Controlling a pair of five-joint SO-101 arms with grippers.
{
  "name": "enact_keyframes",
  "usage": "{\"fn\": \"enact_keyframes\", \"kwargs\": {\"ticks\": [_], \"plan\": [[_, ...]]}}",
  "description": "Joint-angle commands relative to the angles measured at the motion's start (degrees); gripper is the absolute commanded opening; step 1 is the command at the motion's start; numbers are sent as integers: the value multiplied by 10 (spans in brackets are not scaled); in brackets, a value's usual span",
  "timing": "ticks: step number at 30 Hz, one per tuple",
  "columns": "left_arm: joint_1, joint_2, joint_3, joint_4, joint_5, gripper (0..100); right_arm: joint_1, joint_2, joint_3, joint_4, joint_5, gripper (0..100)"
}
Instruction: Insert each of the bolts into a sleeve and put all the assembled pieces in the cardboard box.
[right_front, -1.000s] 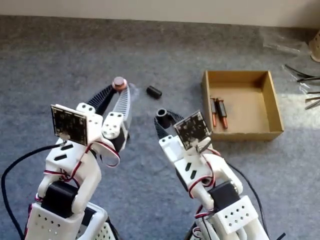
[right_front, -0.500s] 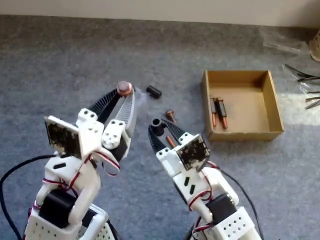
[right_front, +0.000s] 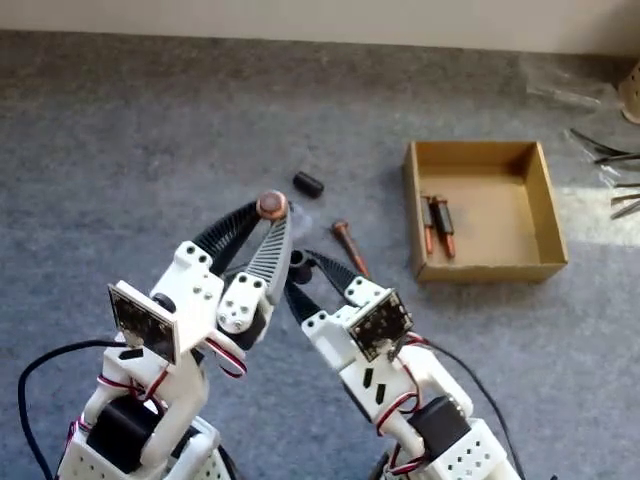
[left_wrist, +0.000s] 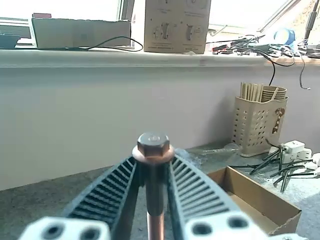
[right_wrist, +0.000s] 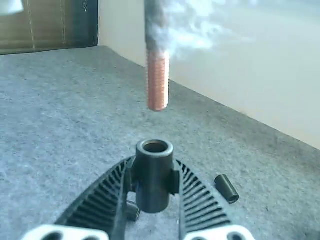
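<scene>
Two parts are held: the left fingers clamp a bolt upright (head up), its threaded tip just above the sleeve pinched by the right fingers, while a spare bolt lies between them and the cardboard box.

copper bolt upright over black sleeve | loose bolt, loose sleeve near cardboard box | two assemblies inside
</scene>
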Motion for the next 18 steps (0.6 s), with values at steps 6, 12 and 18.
{"fn": "enact_keyframes", "kwargs": {"ticks": [6, 12, 18], "plan": [[15, -14, 0, 29, -2, 4, -8, -9, -5, -21, 6, 4], [15, -14, 1, 32, -1, 4, -11, -9, -5, -21, 6, 4], [48, -14, 0, 43, -4, 4, -12, -9, -7, -21, 6, 4]]}}
